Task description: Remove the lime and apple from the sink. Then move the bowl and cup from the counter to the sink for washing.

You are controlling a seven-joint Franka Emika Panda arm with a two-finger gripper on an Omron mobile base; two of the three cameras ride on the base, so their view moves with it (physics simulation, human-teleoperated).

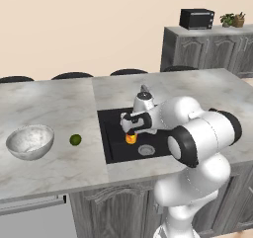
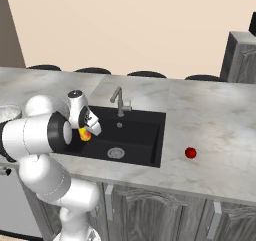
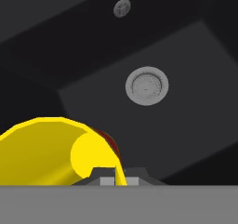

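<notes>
Gripper clamped on cup rim, above sink basin. Bowl and lime on left counter; apple right of sink.

Rendered home kitchen. Long island bench topped in grey-white marble, with a black sink sunk into it and a grey faucet at its back rim. Panelled grey cabinet doors run under the top. Dark stool tops line the far edge (seating side). Upper right of the left base view: a second cabinet run carrying a black microwave and a potted plant. Plain beige wall behind.
</notes>
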